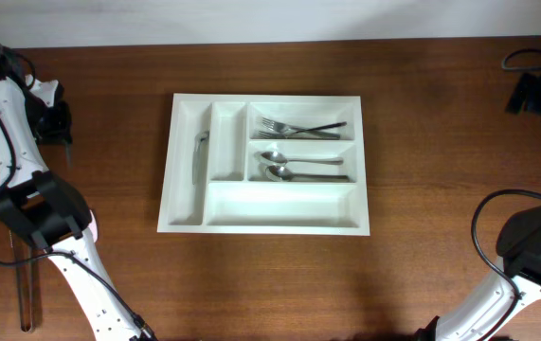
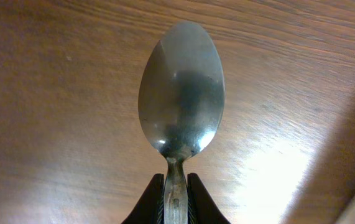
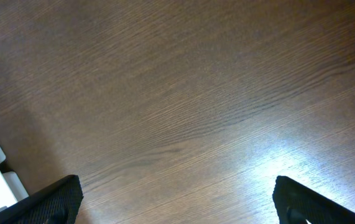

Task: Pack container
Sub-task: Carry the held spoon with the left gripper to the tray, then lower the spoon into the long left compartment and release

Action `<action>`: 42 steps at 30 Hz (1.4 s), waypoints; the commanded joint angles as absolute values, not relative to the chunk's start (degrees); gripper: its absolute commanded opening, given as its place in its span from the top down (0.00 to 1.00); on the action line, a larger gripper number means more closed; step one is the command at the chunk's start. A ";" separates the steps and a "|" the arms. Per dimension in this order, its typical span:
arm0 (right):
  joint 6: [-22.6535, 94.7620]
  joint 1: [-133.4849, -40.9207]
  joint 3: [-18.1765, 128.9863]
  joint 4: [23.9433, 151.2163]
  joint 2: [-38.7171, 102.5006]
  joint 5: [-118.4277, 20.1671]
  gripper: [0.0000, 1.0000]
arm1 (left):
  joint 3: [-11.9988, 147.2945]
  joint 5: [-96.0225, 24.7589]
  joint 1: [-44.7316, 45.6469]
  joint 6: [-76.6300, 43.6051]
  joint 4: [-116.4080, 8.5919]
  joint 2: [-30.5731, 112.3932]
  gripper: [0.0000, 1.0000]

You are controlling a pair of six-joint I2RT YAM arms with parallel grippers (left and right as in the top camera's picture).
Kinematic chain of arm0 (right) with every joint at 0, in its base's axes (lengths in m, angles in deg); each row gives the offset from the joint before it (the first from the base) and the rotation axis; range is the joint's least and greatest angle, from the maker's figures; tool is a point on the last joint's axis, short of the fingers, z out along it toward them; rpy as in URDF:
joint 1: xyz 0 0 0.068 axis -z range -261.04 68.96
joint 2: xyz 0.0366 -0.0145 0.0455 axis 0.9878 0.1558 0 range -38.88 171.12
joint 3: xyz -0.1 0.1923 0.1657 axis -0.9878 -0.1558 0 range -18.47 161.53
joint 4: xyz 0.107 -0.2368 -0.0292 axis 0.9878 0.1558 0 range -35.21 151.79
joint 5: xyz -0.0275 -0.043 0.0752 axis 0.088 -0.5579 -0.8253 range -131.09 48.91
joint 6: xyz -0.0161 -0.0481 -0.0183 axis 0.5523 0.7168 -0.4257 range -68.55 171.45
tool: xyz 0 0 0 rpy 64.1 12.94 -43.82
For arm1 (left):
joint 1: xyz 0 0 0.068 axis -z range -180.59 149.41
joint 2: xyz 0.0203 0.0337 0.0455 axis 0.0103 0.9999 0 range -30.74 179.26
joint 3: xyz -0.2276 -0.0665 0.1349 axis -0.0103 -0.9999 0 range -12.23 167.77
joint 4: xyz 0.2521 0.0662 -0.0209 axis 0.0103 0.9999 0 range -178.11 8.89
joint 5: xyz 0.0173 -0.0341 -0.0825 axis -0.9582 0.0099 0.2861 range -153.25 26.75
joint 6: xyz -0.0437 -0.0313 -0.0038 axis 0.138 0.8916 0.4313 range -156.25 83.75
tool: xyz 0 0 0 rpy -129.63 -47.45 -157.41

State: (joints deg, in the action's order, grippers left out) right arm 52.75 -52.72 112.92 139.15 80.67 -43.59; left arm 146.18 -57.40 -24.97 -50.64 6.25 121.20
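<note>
One dark wood surface [image 1: 422, 189], grain running across, with a pale strip beyond its far edge. The container [image 1: 187, 220] sits mid-surface: white, five compartments. It has a knife [image 1: 201, 156] in the leftmost upright slot, forks [image 1: 298, 127] in the top long slot and two spoons [image 1: 294, 167] in the slot below. Wide room left and right of the container and in front of it, a narrower band behind it. Left pincer [image 2: 176, 190] is well left of the container, clamped on the neck of a held spoon [image 2: 181, 93], bowl out over the wood. Right pincer [image 3: 176, 186] is well right of the container, fingers spread wide, gripping nothing.
</note>
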 commanded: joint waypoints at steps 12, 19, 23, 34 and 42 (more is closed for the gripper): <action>52.23 -52.53 112.88 139.13 80.49 -43.68 0.01 | 150.38 -52.68 -8.08 -44.57 8.59 118.80 0.92; 52.23 -52.50 112.88 139.13 80.49 -43.68 0.01 | 150.31 -52.70 1.43 -41.42 8.59 118.80 0.92; 52.23 -52.53 112.88 139.15 80.49 -43.68 0.02 | 150.03 -52.83 5.08 -41.42 8.59 118.82 0.91; 52.23 -52.50 112.88 139.13 80.49 -43.68 0.01 | 145.31 -55.54 5.85 -35.84 8.61 118.82 0.91; 52.23 -52.50 112.88 139.13 80.49 -43.68 0.01 | 136.61 -55.57 5.85 -34.93 8.61 118.82 0.92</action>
State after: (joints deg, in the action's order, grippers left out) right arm 52.75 -52.72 112.92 139.15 80.67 -43.59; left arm 138.55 -55.13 6.04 -36.09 8.44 121.05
